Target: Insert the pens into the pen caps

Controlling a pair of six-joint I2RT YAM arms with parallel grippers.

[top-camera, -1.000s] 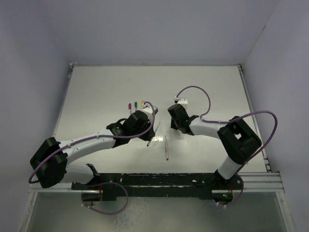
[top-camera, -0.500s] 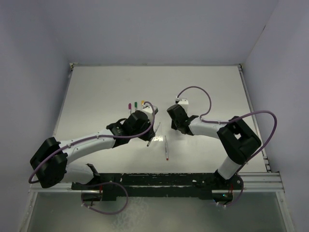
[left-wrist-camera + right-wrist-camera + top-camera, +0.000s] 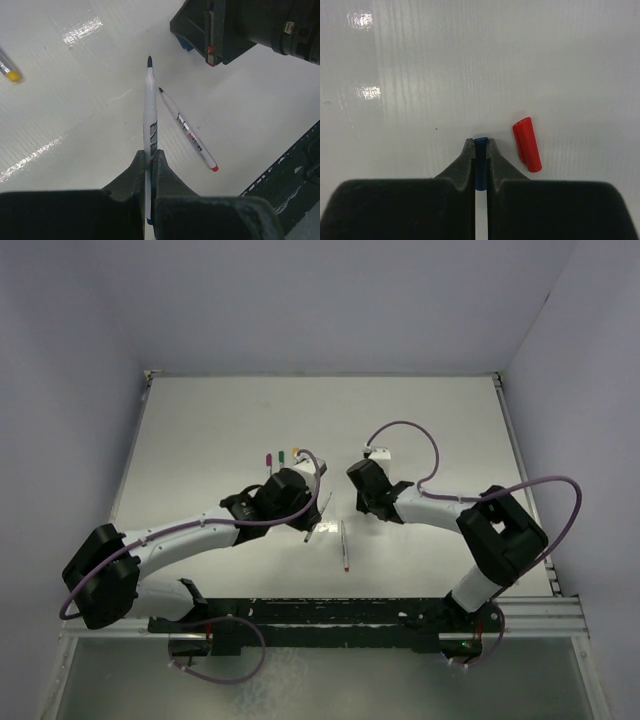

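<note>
Where pinched, the blue cap (image 3: 480, 150) barely shows.

White table (image 3: 470, 60), red cap (image 3: 527, 144), blue cap (image 3: 480, 150), white dark-tipped pen (image 3: 150, 110)

We see even, diffuse overhead light. The white table (image 3: 200, 430) shows bright glare patches in both wrist views; the red cap (image 3: 527, 144) casts only a faint, soft shadow beside it.
</note>
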